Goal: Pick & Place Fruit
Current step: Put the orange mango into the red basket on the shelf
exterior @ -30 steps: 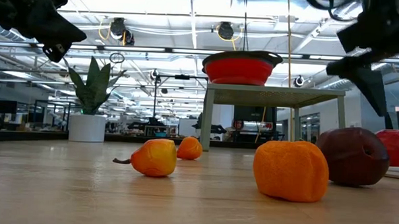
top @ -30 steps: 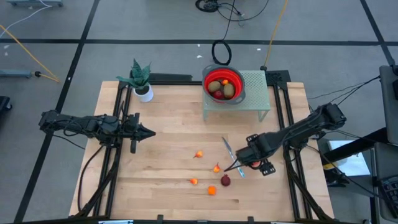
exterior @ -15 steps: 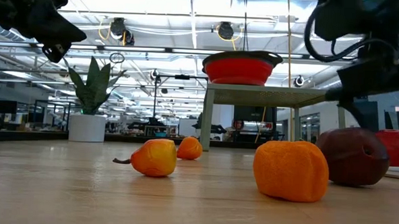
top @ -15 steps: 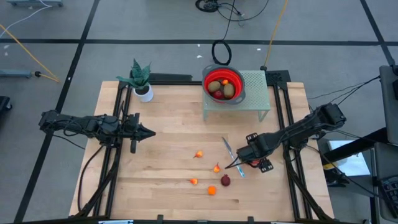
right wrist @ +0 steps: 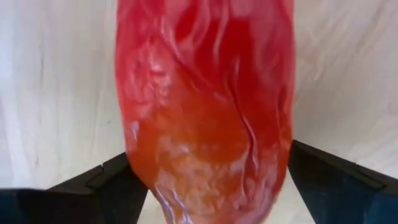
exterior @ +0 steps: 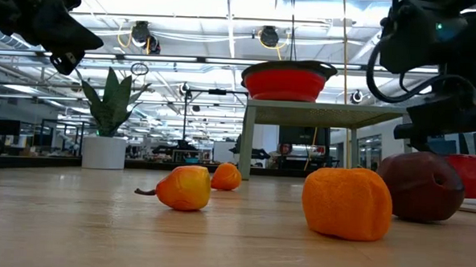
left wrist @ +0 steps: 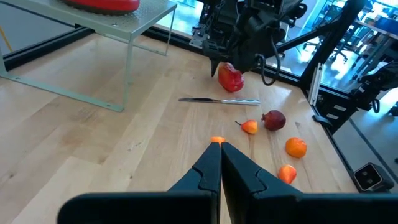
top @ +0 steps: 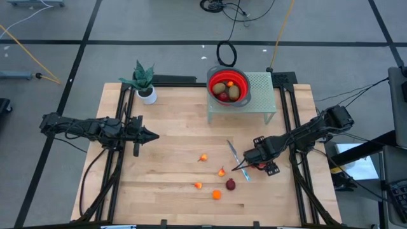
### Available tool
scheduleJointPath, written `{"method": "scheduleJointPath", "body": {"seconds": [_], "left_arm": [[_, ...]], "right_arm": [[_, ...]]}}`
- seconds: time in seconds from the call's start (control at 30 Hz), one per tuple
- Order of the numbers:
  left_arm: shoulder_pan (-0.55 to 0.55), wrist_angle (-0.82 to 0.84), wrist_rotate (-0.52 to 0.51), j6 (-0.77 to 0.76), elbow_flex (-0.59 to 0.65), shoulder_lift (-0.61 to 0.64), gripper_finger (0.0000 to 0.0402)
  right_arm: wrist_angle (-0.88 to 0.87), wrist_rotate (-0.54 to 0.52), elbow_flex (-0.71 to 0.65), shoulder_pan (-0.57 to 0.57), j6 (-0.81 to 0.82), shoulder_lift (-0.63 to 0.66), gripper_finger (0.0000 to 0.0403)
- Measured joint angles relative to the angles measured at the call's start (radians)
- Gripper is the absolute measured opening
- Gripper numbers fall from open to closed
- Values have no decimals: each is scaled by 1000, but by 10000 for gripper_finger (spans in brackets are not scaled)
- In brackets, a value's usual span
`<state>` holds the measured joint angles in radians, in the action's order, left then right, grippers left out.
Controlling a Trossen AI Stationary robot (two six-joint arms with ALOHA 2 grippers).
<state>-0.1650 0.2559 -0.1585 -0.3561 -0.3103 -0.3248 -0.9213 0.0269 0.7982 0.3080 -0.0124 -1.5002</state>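
Observation:
The elongated red-orange piece (left wrist: 230,78) lies on the table near the right side. My right gripper (top: 256,163) stands over it, pointing down and open, with one dark finger (right wrist: 102,183) on either side of the piece (right wrist: 205,112). A dark red ball (top: 230,184) and several tiny orange pieces (top: 217,194) lie on the wood in front of it. Two olive-brown ovals (top: 234,91) and a dark red ball sit in the red bowl (top: 242,77) on the green stand. My left gripper (top: 154,135) waits shut above the table's left side. My right gripper comes from above with its fingers (right wrist: 323,180) on the two long sides of the red-orange piece (right wrist: 273,155), across its width. The piece lies on the table. I cannot tell whether the fingers touch it.
The slim knife (top: 237,159) lies just left of my right gripper, beside the red-orange piece. A potted plant (top: 145,83) stands at the far left. The green mesh stand (top: 261,95) carries the bowl at the far edge. Bare wood stretches across the table's left half.
My right gripper has come down over the red-orange piece, its body dropping lower in the low view. The fruit on the table has stayed where it was.

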Motion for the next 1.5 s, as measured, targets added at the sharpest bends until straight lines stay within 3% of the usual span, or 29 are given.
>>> {"method": "scheduleJointPath", "body": {"seconds": [0.67,0.87,1.13,1.5], "left_arm": [[0,-8,-27,13,0,0,10],[0,-8,-27,22,0,0,10],[0,-7,-27,40,0,0,10],[0,-6,-27,76,0,0,10]], "right_arm": [[-14,-3,0,0,52,0,225],[-88,-4,24,0,109,4,232],[-235,-4,182,-1,129,4,224],[-144,-82,414,-14,132,4,231]]}}
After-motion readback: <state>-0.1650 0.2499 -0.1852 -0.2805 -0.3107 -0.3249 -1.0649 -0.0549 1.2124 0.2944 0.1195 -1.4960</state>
